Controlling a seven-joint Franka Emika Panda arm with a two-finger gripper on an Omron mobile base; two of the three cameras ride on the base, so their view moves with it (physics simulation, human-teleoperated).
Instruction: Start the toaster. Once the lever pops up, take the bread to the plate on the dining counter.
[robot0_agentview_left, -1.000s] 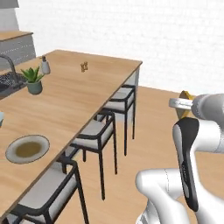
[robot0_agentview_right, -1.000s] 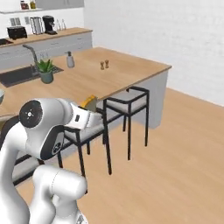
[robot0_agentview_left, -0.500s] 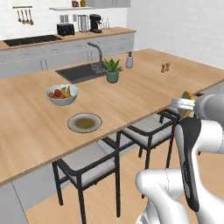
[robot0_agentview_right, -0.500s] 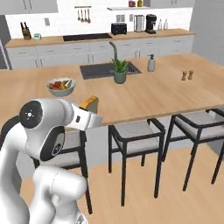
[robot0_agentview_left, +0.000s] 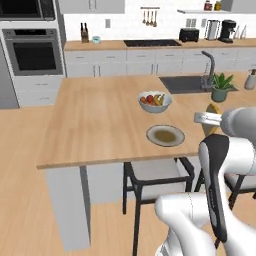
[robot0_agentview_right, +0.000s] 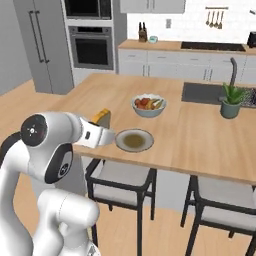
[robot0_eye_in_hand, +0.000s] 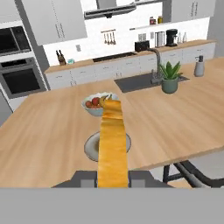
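Here, in the left base view, the dining counter (robot0_agentview_left: 95, 125) spreads across the middle, with the plate (robot0_agentview_left: 165, 135) lying flat near its front edge and a bowl of fruit (robot0_agentview_left: 155, 101) just behind it, apart from it. The gripper (robot0_agentview_left: 209, 119) hangs at the right, over the counter's front edge and to the right of the plate, and the bread (robot0_agentview_left: 213, 118) shows as a golden sliver at its tip. Far back on the rear worktop stands the toaster (robot0_agentview_left: 189, 34), by a taller black coffee maker (robot0_agentview_left: 229, 30).

From the right base view, the gripper (robot0_agentview_right: 102, 131) sits at the near counter edge, just left of the plate (robot0_agentview_right: 134, 140); the bread (robot0_agentview_right: 101, 119) stands upright on edge above the white hand. The fruit bowl (robot0_agentview_right: 148, 105) lies beyond the plate.

In the hand view, the jaws are closed on the bread (robot0_eye_in_hand: 113, 144), pinching its lower end while the slice runs straight up the picture between them, crust toward the camera. It overlaps the plate (robot0_eye_in_hand: 92, 148), which peeks out on both sides behind it, and its top reaches the bowl (robot0_eye_in_hand: 94, 106). A potted plant (robot0_eye_in_hand: 169, 77) stands by the sink (robot0_eye_in_hand: 146, 81).
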